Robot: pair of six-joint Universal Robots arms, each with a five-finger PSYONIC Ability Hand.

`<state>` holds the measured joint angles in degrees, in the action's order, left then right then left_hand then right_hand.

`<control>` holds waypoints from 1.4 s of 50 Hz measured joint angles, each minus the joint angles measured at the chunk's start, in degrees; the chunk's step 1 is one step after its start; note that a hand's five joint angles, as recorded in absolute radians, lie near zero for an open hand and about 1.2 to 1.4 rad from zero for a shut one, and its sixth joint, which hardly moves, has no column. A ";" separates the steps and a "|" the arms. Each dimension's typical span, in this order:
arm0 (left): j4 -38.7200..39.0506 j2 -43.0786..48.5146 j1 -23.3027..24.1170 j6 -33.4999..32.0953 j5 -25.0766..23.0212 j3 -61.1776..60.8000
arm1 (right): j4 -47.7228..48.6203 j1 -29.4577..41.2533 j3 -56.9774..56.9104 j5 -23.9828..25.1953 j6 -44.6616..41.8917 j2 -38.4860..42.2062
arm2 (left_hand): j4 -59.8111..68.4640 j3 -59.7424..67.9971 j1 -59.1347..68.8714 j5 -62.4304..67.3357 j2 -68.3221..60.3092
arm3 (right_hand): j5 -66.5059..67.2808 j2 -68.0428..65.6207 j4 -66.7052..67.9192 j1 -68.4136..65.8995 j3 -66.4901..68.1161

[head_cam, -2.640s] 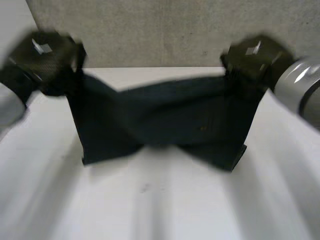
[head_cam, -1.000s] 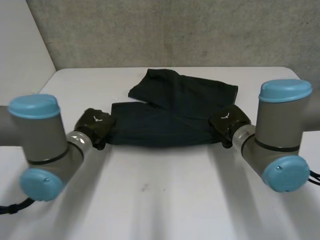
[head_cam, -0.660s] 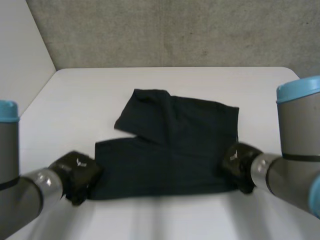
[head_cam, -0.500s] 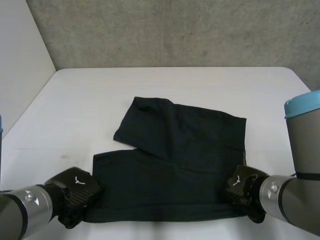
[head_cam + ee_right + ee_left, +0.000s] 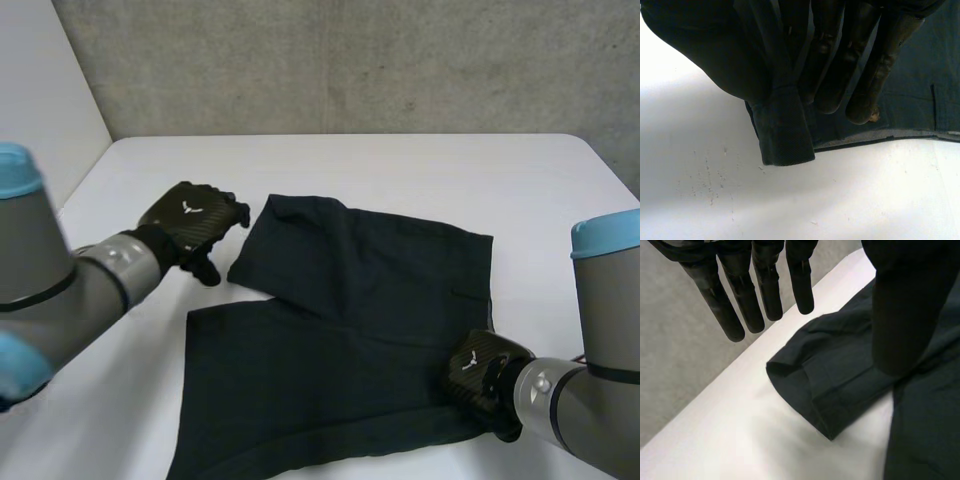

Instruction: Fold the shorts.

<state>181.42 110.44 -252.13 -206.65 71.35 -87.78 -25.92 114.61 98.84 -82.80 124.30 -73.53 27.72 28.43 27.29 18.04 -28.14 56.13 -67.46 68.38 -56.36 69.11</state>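
The shorts (image 5: 360,330) lie spread on the white table (image 5: 400,165), about in its middle, dark and mostly flat. 1 leg (image 5: 810,385) lies at an angle across the far left part of the shorts, so the cloth is not yet a tidy packet. The left hand (image 5: 192,225) hovers just beside that leg's hem, its fingers (image 5: 740,305) straight and holding nothing. The right hand (image 5: 478,372) is at the near right corner of the shorts and pinches the edge there between the thumb and the fingers (image 5: 875,65). I judge that the laying out is nearly finished, and that the real folds, perhaps 1 or 2, are all left to do.
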 measured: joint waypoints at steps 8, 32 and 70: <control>-0.10 13.67 0.53 1.63 -1.07 10.56 | 1.80 0.08 1.24 -0.04 0.05 0.04 | 1.90 1.13 1.86 1.72 -1.51 | 0.00 0.00 0.01 0.00 0.00; -0.96 28.38 1.44 -1.53 7.04 24.15 | 4.51 -0.05 2.59 -0.17 0.15 0.14 | 34.56 34.14 35.02 33.92 -34.60 | 0.00 0.00 0.01 0.00 0.00; 0.43 23.47 4.55 -4.15 7.96 18.71 | 6.07 0.01 2.50 -0.11 2.77 0.28 | 14.08 13.36 14.92 13.81 -13.79 | 0.00 0.00 0.01 0.00 0.00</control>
<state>181.85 133.91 -247.58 -210.81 79.32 -69.07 -19.85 114.62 101.34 -82.91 127.08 -73.25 41.80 41.79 42.21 31.84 -41.93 56.13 -67.46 68.39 -56.36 69.10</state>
